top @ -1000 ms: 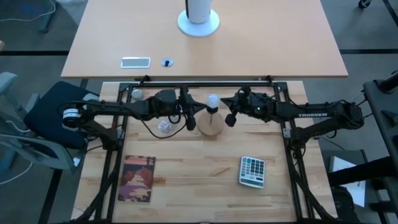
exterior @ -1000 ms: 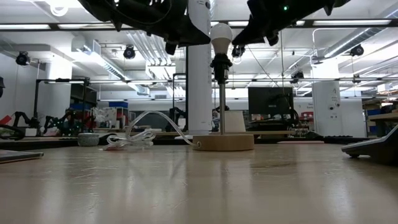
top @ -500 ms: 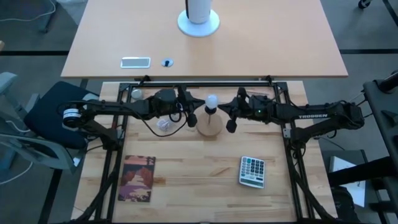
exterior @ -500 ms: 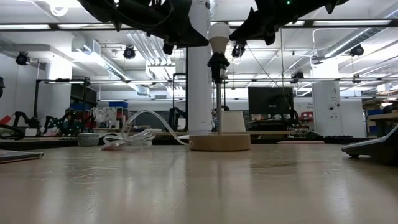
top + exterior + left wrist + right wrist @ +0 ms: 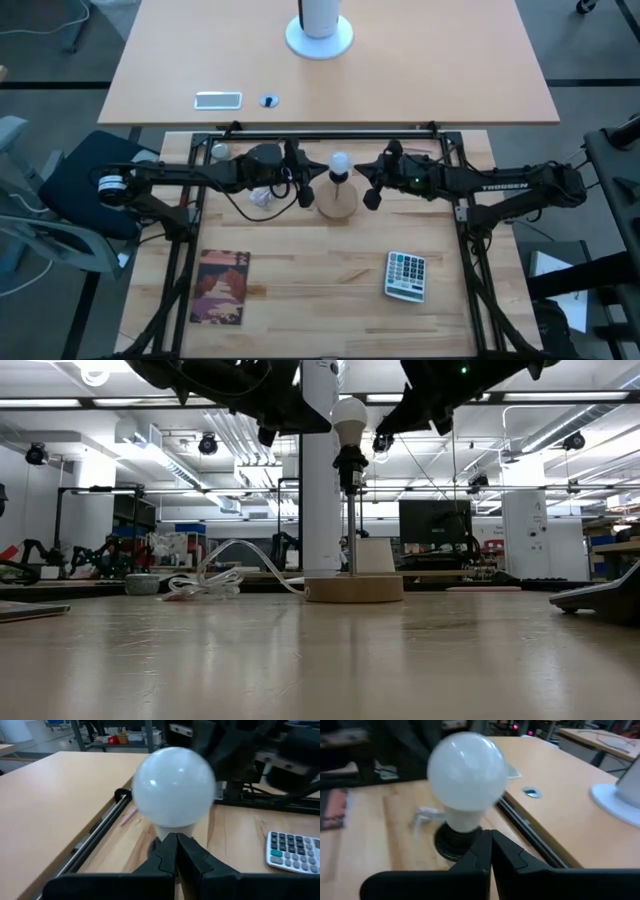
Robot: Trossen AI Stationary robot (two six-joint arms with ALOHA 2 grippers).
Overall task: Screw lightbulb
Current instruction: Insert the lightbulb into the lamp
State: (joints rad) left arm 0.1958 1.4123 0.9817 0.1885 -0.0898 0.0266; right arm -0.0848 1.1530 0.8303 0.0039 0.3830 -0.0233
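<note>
The frosted-white lightbulb [image 5: 340,163] sits upright in the black socket [image 5: 349,460] of a small lamp. A thin pole carries the socket above a round wooden base [image 5: 338,205] that rests on the table. My left gripper [image 5: 304,192] is shut and hovers just left of the bulb, at about bulb height [image 5: 268,432]. My right gripper [image 5: 371,196] is shut too and hovers just right of the bulb [image 5: 383,440]. Each wrist view shows the bulb [image 5: 174,786] [image 5: 466,771] close beyond the shut fingertips. In the high and low views a gap separates only the right gripper from the bulb.
A coiled white cord lies left of the lamp base. A calculator [image 5: 406,275] lies near right and a booklet [image 5: 221,287] near left. A small grey cup [image 5: 218,152] sits at the far left. On the table beyond stands a white column [image 5: 319,35].
The lamp with its bulb has slid a little toward the table's left, and the coiled cord beside it has shifted as well. Both grippers have stayed shut beside the bulb.
</note>
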